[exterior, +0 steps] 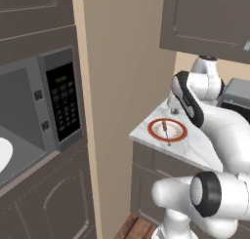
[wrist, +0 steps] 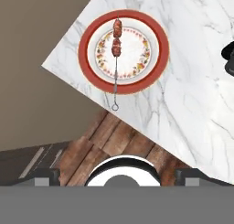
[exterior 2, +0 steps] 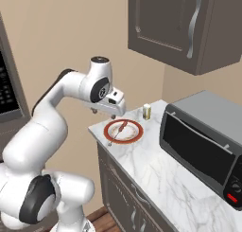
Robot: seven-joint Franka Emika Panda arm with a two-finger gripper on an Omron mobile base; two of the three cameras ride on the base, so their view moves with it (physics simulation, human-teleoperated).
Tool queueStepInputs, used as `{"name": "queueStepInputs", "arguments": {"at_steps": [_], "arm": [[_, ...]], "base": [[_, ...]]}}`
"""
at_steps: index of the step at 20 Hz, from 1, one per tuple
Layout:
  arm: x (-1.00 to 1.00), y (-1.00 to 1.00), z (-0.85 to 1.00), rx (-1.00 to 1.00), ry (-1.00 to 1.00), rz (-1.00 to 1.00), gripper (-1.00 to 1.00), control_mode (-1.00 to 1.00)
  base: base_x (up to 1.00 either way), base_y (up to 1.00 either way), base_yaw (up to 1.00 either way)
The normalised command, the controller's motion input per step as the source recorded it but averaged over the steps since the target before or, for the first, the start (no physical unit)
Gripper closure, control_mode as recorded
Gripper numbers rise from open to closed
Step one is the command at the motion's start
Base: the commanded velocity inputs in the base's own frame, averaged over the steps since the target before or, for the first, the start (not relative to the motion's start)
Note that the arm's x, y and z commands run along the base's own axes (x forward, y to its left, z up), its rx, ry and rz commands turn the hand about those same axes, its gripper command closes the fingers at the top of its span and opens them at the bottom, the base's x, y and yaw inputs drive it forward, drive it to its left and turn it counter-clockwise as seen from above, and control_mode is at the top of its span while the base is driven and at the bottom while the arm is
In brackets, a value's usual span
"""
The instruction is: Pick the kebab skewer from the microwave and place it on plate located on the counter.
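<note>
One job looks finished to me: the thin dark kebab skewer (wrist: 116, 54) lies across the red-rimmed round plate (wrist: 156, 29) on the marble tabletop (wrist: 192, 95), my hand (exterior 2: 112, 113) open above that plate.

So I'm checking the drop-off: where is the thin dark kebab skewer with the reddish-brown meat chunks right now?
The kebab skewer lies across the red-rimmed round plate near the white marble counter's corner, its ring end overhanging the rim.
</note>
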Motion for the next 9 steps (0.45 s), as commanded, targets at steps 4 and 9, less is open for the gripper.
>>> {"name": "queueStepInputs", "arguments": {"at_steps": [4, 9], "arm": [[-0.94, 0.11, 0.64, -0.01, -0.1, 0.0, -1.0, -1.0], [-0.57, 0.06, 0.48, 0.0, -0.02, 0.0, -1.0, -1.0]], "base": [[0.0, 0.0, 0.0], [0.0, 0.0, 0.0]]}}
